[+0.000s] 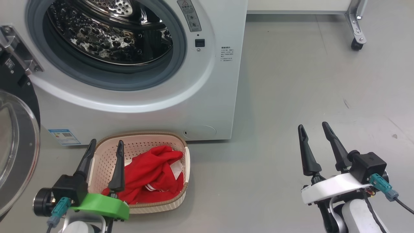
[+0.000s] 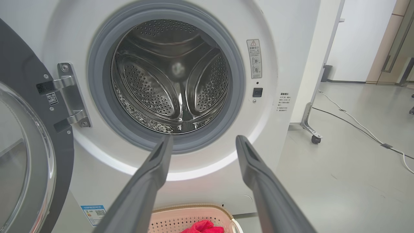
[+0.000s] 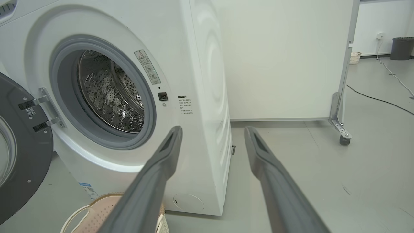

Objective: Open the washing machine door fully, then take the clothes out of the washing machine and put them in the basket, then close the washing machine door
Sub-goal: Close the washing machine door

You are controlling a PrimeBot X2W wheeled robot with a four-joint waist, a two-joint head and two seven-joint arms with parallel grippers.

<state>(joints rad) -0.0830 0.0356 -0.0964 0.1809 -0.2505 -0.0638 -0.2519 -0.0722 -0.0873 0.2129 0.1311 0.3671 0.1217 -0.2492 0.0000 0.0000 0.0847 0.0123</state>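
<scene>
Closest, at lower left: left claw [image 1: 107,141] on its green mount, fingers spread wide, gripping nothing. Likewise right claw [image 1: 312,125] at lower right, on a white mount, fingers apart over grey floor [image 1: 291,81], well apart from everything else. Just under and beyond the left claw's fingertips: basket [image 1: 142,134] on the floor, red clothes [image 1: 148,174] heaped inside, white stripes and a white label showing. Left claw's fingers above the basket, aimed at the machine's round opening. Just past the basket, ahead of the left claw: washing machine [image 1: 210,81], blue sticker [image 1: 63,136] low on its front. Higher up, grey seal [image 1: 176,61] ringing a shiny holed drum [image 1: 110,35]. Left of the left claw: door [image 1: 19,145], standing wide open on its metal hinge [image 1: 19,48], glass bowl in its dark rim. Far beyond the right claw: wheeled frame leg [image 1: 355,35].
</scene>
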